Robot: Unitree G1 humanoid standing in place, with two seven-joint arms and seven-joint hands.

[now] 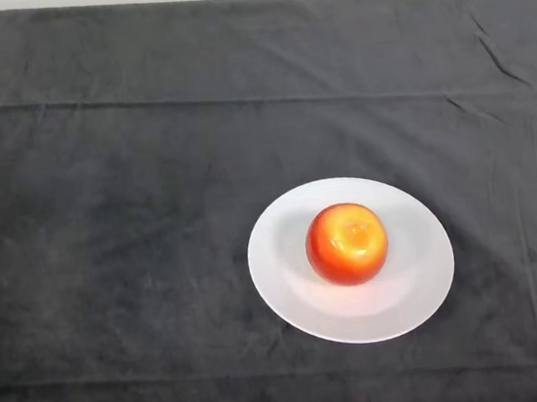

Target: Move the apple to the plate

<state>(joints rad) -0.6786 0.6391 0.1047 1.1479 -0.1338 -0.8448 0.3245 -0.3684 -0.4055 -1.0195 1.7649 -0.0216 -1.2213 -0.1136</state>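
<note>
You are looking at the apple point(346, 243) sitting near the middle of the plate point(289, 287), toward the table's point(106, 231) near right, with no hand showing.

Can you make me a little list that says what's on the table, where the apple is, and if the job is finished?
apple: red and orange apple, sitting near the middle of the plate
plate: white round plate, right of the table's centre
table: covered with a dark cloth, a bit wrinkled
robot hand: not in view
job: looks done, the apple is on the plate
</note>
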